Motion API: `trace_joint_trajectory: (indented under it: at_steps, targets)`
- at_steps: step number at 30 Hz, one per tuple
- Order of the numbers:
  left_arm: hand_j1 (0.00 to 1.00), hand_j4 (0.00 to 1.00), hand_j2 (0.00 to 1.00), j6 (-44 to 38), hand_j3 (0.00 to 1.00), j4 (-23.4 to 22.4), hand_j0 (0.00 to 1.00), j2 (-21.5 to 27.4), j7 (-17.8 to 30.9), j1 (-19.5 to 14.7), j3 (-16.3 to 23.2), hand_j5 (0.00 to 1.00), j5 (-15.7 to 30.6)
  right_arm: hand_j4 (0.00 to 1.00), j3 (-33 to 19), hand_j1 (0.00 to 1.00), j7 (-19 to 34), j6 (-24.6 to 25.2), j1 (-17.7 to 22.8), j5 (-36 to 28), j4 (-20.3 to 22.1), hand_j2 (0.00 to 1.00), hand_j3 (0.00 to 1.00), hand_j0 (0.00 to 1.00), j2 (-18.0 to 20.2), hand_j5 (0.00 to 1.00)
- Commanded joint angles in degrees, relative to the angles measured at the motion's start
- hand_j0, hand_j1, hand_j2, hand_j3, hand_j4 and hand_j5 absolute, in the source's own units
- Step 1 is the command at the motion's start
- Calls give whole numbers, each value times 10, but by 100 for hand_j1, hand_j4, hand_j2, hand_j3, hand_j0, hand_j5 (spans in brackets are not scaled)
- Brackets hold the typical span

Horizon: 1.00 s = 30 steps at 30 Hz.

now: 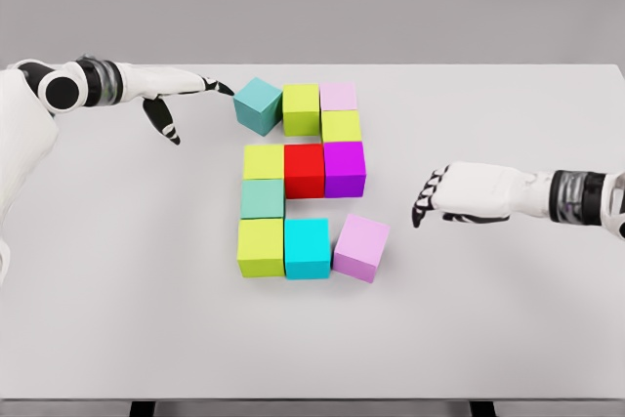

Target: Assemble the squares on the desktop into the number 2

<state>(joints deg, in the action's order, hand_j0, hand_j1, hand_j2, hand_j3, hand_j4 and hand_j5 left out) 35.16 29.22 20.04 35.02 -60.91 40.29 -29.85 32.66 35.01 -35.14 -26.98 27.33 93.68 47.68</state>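
Squares (303, 178) lie between the open, empty left robot hand (181, 95) and right robot hand (439, 197).

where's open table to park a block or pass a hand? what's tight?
Free: the table front strip below the bottom row; the stretch left of the blocks under the left hand; the back right corner above the right hand.
Tight: the notch between the red cube and the cyan cube; the gap between the left hand's fingertips and the teal cube.

Left hand (186, 93) fingertip touching teal cube (258, 105), right hand (454, 194) hovering open
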Motion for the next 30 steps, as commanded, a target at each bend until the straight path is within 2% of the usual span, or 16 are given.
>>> trace_joint_trajectory:
  at_steps: [1, 5, 7, 12, 16, 30]
  targets:
    - [100, 100, 100, -2, 100, 1, 100, 0, 0, 0, -2, 100, 4, 58, 16, 58, 0, 1, 0, -12, 25, 58, 58, 58, 24, 58]
    - [100, 100, 100, -2, 100, 2, 100, 1, 0, 0, -2, 100, 3, 56, 37, 56, 0, 1, -2, -35, 49, 56, 56, 56, 51, 56]
    - [100, 100, 100, -2, 100, 2, 100, 1, 0, 0, -1, 100, 3, 56, 50, 56, 0, 1, -2, -35, 48, 56, 56, 56, 50, 56]
    - [100, 100, 100, -2, 100, 2, 100, 2, 0, 0, 2, 100, 3, 54, 60, 54, 0, 1, 0, -27, 44, 54, 54, 54, 26, 54]
    - [100, 100, 100, -2, 100, 7, 100, -1, 0, 1, 6, 100, 4, 54, 65, 54, 0, 1, 0, -16, 15, 54, 54, 54, -2, 54]
    - [100, 100, 100, -2, 100, 27, 100, 3, 0, 7, 12, 100, 3, 54, 61, 54, 0, 1, -1, -14, 13, 54, 54, 54, -14, 54]
